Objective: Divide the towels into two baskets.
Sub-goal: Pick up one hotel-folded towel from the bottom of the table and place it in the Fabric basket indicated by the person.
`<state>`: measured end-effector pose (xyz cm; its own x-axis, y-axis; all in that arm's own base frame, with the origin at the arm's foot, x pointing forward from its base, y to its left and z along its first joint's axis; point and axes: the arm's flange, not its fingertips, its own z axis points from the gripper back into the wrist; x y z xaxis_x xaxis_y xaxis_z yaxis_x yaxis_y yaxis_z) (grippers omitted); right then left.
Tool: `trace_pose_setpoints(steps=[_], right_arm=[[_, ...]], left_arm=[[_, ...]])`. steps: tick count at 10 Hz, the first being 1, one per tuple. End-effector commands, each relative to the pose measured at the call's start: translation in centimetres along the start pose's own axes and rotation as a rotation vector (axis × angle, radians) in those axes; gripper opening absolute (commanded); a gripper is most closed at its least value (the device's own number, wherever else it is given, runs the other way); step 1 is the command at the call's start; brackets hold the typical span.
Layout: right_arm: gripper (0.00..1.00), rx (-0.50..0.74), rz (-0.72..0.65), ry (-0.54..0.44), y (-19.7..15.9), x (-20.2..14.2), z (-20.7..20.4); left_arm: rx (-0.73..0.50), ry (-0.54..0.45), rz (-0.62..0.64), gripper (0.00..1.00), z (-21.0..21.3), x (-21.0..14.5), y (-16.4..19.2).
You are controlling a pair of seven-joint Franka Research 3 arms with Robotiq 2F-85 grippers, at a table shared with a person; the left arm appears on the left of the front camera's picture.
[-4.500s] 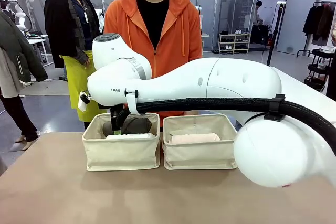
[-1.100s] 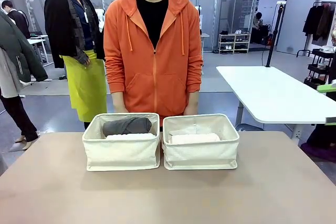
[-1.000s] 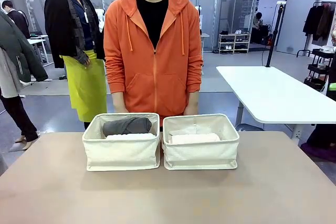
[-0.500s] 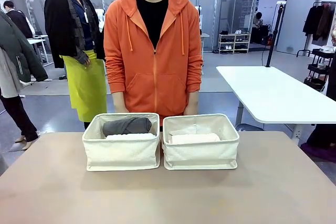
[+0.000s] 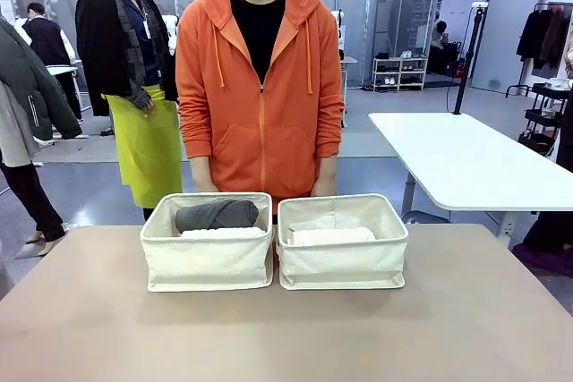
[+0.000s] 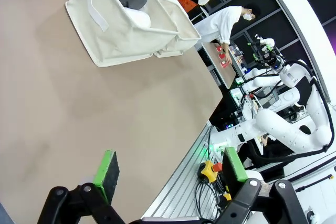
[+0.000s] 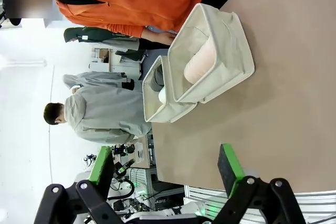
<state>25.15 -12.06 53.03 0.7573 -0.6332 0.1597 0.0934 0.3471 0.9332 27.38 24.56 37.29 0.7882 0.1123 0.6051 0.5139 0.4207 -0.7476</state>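
Two cream canvas baskets stand side by side at the table's far side. The left basket (image 5: 206, 261) holds the dark grey towel (image 5: 217, 215) and, in front of it, the white towel (image 5: 224, 233). In the right basket (image 5: 342, 264) the pale pink towel (image 5: 333, 236) lies at the front. My left gripper (image 6: 170, 166) is open and empty over the bare table, far from the baskets (image 6: 118, 27). My right gripper (image 7: 165, 163) is open and empty too, well back from the pink towel (image 7: 202, 59).
A person in an orange hoodie (image 5: 260, 87) stands right behind the baskets, arms hanging at the sides. The brown table (image 5: 286, 337) is bare in front of the baskets. A white table (image 5: 457, 163) stands at the right, and other people are farther off.
The right arm, which was over the left basket with the dark grey towel, has drawn back out of the front view. The grey towel lies in the left basket.
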Motion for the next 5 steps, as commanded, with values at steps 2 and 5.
trace_pose_setpoints(steps=[2,5], right_arm=[[1.0,-0.001,0.001,-0.011,0.08,-0.13,0.26],[1.0,-0.001,0.001,-0.011,0.08,-0.13,0.26]], left_arm=[[0.006,-0.01,0.009,1.0,0.28,0.1,-0.32],[0.006,-0.01,0.009,1.0,0.28,0.1,-0.32]])
